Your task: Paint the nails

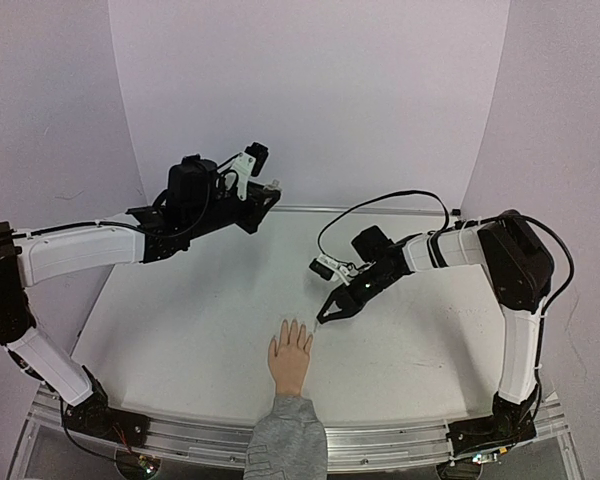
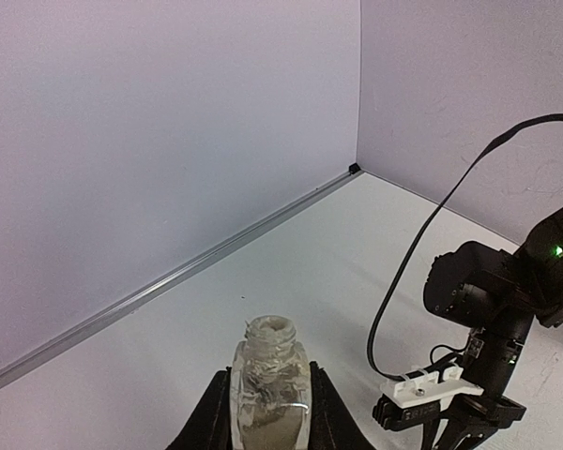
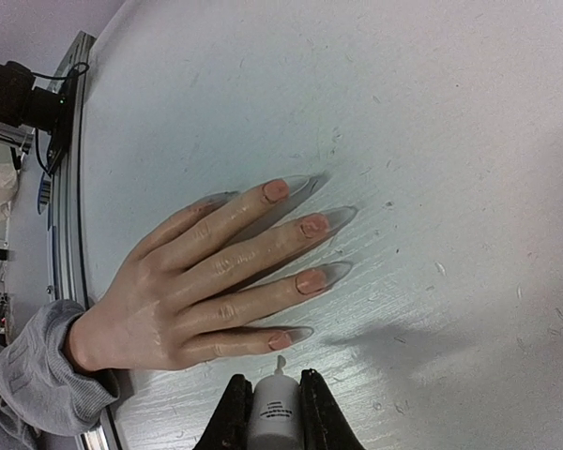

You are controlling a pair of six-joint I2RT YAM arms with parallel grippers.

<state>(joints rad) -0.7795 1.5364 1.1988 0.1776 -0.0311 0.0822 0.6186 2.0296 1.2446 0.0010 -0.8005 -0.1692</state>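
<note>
Right fingers (image 3: 274, 380), closed on the applicator (image 3: 275, 412), poise it just before the hand's (image 3: 169, 300) nails (image 3: 309, 280) for painting, while left fingers (image 2: 269, 380) clasp the open bottle (image 2: 269, 412) clear.

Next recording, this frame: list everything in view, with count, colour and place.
hand: one, flesh-coloured, flat on the table near the front edge
nails: four in clear view, long clear tips
sleeve: one, grey, at the wrist
bottle: one, clear whitish, open-topped, in the left gripper
applicator: one, white, in the right gripper
table: one, white
left gripper: black, shut on the bottle, near the back wall
right gripper: black, shut on the applicator, beside the fingertips
</note>
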